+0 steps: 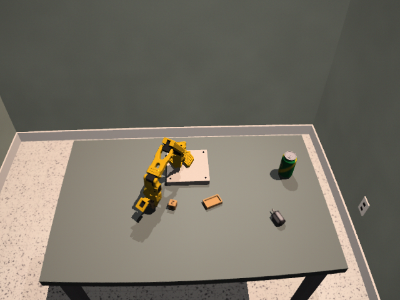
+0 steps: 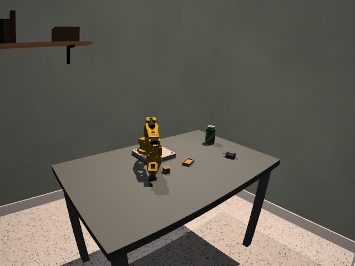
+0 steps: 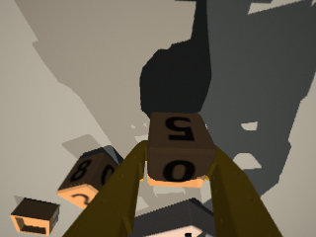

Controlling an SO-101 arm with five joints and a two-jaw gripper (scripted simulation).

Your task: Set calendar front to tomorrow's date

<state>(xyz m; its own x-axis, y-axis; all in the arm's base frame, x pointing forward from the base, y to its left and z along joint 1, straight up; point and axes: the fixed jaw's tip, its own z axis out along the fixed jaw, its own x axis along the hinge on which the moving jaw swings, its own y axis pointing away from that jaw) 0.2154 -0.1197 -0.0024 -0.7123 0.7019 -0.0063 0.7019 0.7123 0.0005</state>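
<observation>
The table (image 1: 97, 252) carries all items on its grey top. The arm (image 1: 158, 164) is mounted on a pale base plate (image 1: 200, 174) near the table's centre and is folded forward and down toward the table's front-left area.

A green can (image 1: 287, 165) stands upright, well apart from the arm, toward the far right of the table top. A small dark plug-like object (image 1: 277, 218) lies on its side nearer the front, on the same side as the can.

The tray (image 1: 212, 201) lies flat on the table in front of the base plate, with no cube in it. The second cube (image 1: 172, 204) rests on the table between the tray and the gripper, apart from both; the wrist view shows an 8, a 0 and a 2 on its visible faces.

The gripper (image 3: 180, 163) is closed on the first cube (image 3: 180, 148), one jaw on each side. The cube is held above the table surface. Its visible faces show a 5 and a 0, and its lower edge is orange.
</observation>
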